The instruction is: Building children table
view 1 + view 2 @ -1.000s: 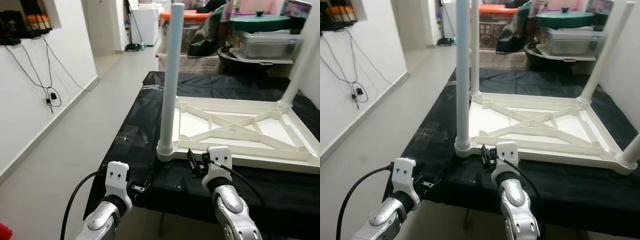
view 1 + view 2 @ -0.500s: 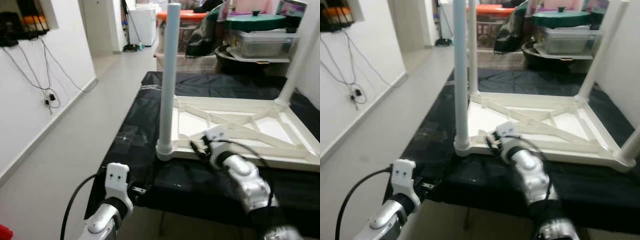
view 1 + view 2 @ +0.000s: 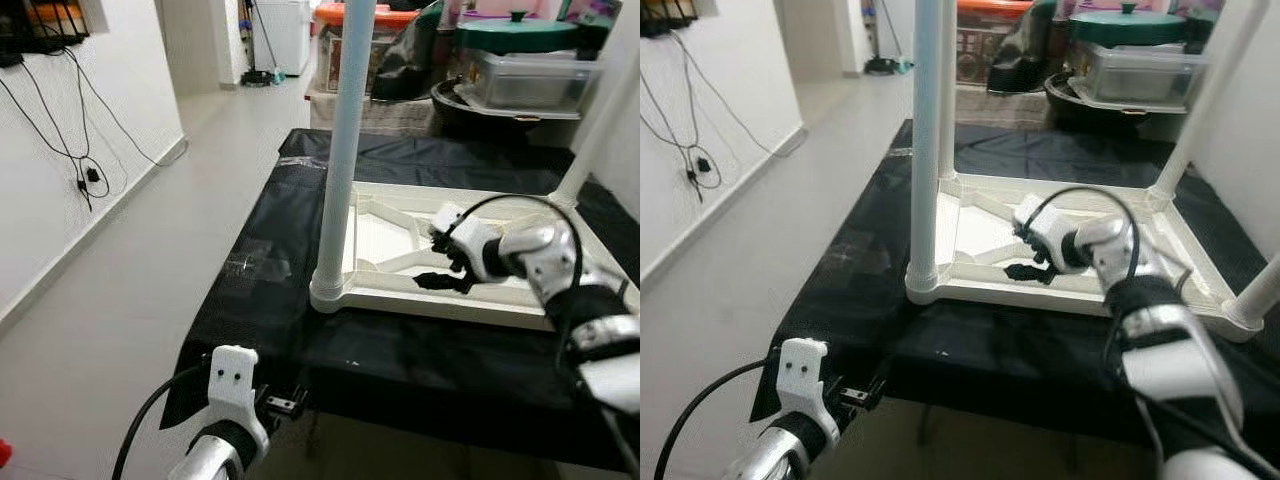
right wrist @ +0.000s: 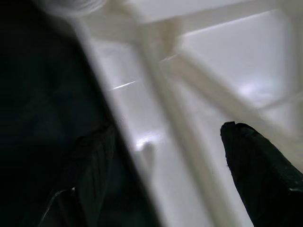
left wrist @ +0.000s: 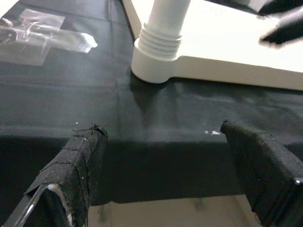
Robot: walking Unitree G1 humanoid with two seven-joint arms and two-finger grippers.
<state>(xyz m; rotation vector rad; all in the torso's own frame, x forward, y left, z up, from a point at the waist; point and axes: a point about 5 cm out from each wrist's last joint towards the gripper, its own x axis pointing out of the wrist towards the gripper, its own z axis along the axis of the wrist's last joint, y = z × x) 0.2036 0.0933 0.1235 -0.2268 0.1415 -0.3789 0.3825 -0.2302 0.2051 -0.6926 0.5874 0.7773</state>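
Right claw (image 3: 447, 262) parted, empty, poised over ribbed underside of upturned children's table (image 3: 470, 262) on black-draped surface (image 3: 400, 345). Left claw (image 5: 165, 175) spread, idle below near edge. Likely light, stiff, slick plastic — best gripped at a rib or at base of screwed-in leg (image 3: 340, 160).

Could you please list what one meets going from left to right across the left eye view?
Wall cables → left end effector → near table leg → right end effector → far right leg.
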